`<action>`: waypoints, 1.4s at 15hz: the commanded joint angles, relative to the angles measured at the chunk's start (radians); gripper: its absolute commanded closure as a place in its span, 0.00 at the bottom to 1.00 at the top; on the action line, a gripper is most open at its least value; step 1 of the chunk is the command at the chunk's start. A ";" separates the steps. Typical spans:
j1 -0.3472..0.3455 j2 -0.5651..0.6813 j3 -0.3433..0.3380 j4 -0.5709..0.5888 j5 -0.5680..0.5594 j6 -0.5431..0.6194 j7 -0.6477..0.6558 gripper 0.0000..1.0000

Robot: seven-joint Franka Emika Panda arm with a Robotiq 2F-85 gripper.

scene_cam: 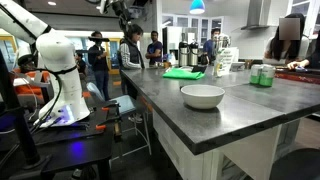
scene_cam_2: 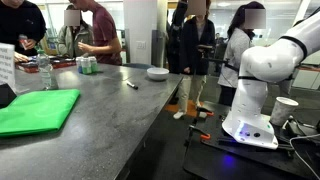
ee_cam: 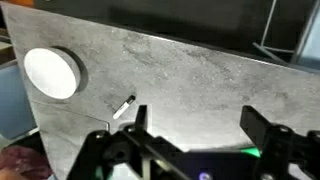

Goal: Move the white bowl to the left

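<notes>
Sitting on grey counter (scene_cam: 268, 104): white bowl (scene_cam: 203, 96), wide, shallow, glossy, plain.

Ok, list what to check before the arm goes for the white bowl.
1. Gripper open: ok, jaws wide apart, nothing between them.
2. White bowl in sight: ok, upright on the counter, looks empty.
3. Gripper above bowl: not ok, the bowl sits off to one side in the wrist view.
4. Pen clear of bowl: ok, lying apart from it.
5. Green mat out of the way: ok, far along the counter.
</notes>
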 commanded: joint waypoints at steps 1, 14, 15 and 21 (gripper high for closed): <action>0.018 0.005 -0.012 0.002 -0.012 -0.002 0.012 0.00; -0.075 0.141 -0.098 0.023 -0.111 0.096 -0.010 0.00; -0.101 0.181 -0.128 0.024 -0.135 0.129 -0.011 0.00; -0.195 0.451 -0.282 0.047 -0.215 0.297 -0.093 0.00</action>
